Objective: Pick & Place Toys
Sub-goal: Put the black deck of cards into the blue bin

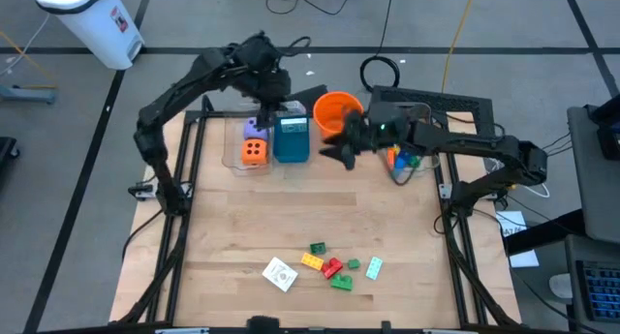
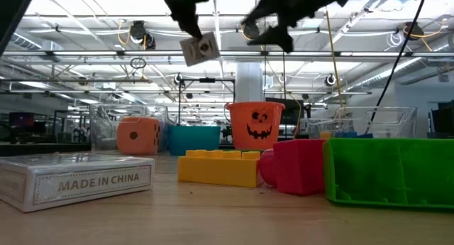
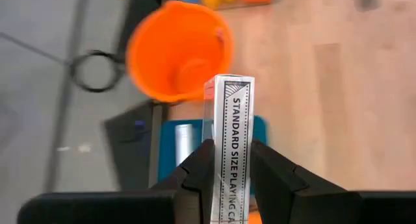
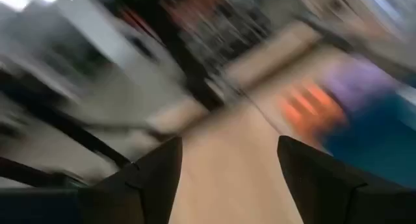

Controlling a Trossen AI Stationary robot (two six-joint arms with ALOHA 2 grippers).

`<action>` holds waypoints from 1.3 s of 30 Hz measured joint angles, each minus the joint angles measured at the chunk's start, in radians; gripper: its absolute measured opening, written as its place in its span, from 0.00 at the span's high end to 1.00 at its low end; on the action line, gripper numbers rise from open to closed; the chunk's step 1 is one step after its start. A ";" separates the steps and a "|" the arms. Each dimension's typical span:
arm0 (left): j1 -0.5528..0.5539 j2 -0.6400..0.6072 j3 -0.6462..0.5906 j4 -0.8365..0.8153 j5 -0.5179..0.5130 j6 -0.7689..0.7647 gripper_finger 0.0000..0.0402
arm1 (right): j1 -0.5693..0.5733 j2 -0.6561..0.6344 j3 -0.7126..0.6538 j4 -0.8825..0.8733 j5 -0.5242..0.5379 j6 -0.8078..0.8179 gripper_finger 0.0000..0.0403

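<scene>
My left gripper (image 3: 232,165) is shut on a white playing-card box (image 3: 233,133), high in the air over the teal box (image 1: 291,138) and beside the orange bucket (image 1: 336,109). The low view shows that card box (image 2: 198,48) well above the table. My right gripper (image 1: 339,142) hovers open by the bucket, and its wrist view shows nothing between its fingers (image 4: 153,178). On the table's near part lie another card box (image 1: 280,274) and several small bricks (image 1: 332,266). An orange die (image 1: 254,152) and a purple die (image 1: 254,129) sit in a clear bin. My left gripper pinches the card box's two broad faces (image 3: 221,160) between its two fingers, the narrow printed side turned toward the wrist camera. The fingers slant down from above. The box juts out beyond the fingertips, lifted clear and tilted in the low view.
A second clear bin (image 1: 402,160) with bricks stands at the table's far right, under my right arm. The low view has the lying card box (image 2: 78,177) and yellow (image 2: 218,167), red (image 2: 298,165) and green (image 2: 390,170) bricks close to the near edge. Bare wood lies mid-table (image 1: 310,203).
</scene>
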 joint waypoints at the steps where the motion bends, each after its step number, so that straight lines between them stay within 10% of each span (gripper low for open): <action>1: 0.007 0.017 0.000 0.007 0.022 -0.003 0.78 | 0.016 -0.008 0.000 -0.084 0.059 -0.037 0.40; 8: 0.017 0.137 0.000 -0.007 0.068 0.001 0.78 | 0.098 -0.043 -0.001 -0.358 0.308 -0.143 0.41; 22: 0.027 0.208 -0.037 0.007 0.006 -0.067 0.78 | 0.111 -0.051 -0.008 -0.461 0.373 -0.279 0.41; 39: 0.038 0.205 -0.297 0.187 -0.032 -0.056 0.78 | 0.073 -0.282 -0.350 -0.286 0.385 -0.102 0.41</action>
